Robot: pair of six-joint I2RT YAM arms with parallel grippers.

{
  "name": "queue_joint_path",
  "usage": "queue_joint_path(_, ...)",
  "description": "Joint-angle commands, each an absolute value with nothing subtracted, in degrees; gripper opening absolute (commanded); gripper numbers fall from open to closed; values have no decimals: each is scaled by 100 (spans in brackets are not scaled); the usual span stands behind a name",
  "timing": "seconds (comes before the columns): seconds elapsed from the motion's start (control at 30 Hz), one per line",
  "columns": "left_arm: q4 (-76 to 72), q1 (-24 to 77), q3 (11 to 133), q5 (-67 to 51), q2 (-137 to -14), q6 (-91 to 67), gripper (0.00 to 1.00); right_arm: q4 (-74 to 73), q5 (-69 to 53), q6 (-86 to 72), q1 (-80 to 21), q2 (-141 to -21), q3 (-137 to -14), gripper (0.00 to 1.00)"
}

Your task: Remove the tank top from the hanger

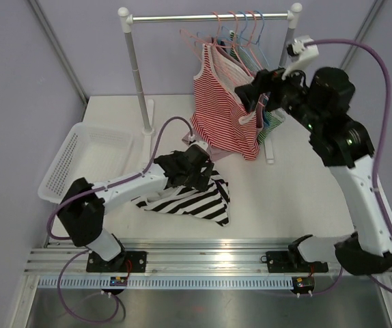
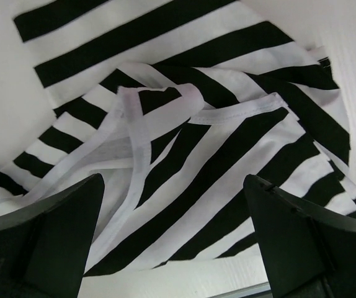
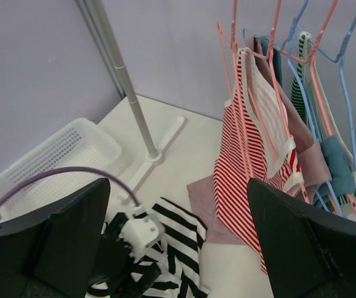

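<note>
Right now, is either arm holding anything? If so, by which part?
Nothing held. Left fingers are spread open over the black-and-white striped top, not closed on it. Right fingers are open too, clear of the hanging red-striped tank top.

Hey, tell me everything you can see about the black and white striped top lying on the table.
The black-and-white striped tank top is soft, knit-looking fabric with broad stripes and white binding along its strap and neck edges. It is off any hanger, lying crumpled and folded over itself on the white table, near the front edge and, in the top view, to the right of the white plastic basket. The left gripper hangs over its upper edge, jaws open; contact cannot be told.
</note>
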State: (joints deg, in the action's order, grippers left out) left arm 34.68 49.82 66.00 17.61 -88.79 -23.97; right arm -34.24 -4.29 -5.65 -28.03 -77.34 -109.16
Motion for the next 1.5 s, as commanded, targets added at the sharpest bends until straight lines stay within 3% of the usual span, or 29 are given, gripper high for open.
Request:
queue_joint_path(0.0, 3032, 5071, 6654, 1600, -9315, -2610, 99, -3059, -878, -712, -2839, -6866, -10100, 99)
queue_joint_path(0.2, 2558, 5194, 6223, 1222, -10053, -2795, 98, -3102, -1151, -642, -2830, -5863, -9124, 99)
queue_joint_path(0.27, 2418, 5256, 6135, 1151, -10229, -2839, 87, -3111, -1213, -607, -2839, -5644, -8957, 99)
queue_joint_path(0.33, 2347, 5370, 6021, 1151, -10388, -2900, 72, -3076, -1423, -606, -2839, -5546, -8842, 100)
queue_joint_path(0.37, 2347, 5396, 6003, 1177, -10406, -2935, 45, -3050, -1493, -641, -2839, -5476, -8816, 99)
queue_joint_path(0.43, 2338, 5467, 5942, 1291, -10310, -3014, 21, -3006, -1643, -677, -2839, -5432, -8763, 99)
queue_joint_path(0.47, 2442, 5475, 5950, 1362, -10249, -3041, 0, -2971, -1661, -694, -2830, -5397, -8754, 100)
queue_joint_path(0.73, 3549, 5476, 6362, 2862, -8571, -3217, 0, -2909, -1538, -694, -2839, -5326, -8666, 100)
queue_joint_path(0.97, 5052, 5037, 7819, 3796, -7463, -3015, 0, -2839, -1424, -747, -2830, -5291, -8525, 100)
queue_joint_path(1.1, 5554, 4133, 8664, 4140, -7199, -2559, 0, -2707, -1222, -791, -2839, -5195, -8403, 99)
queue_joint_path(1.47, 5529, 707, 9773, 2734, -7628, -1942, 0, -2602, -642, -800, -2839, -5300, -8385, 100)
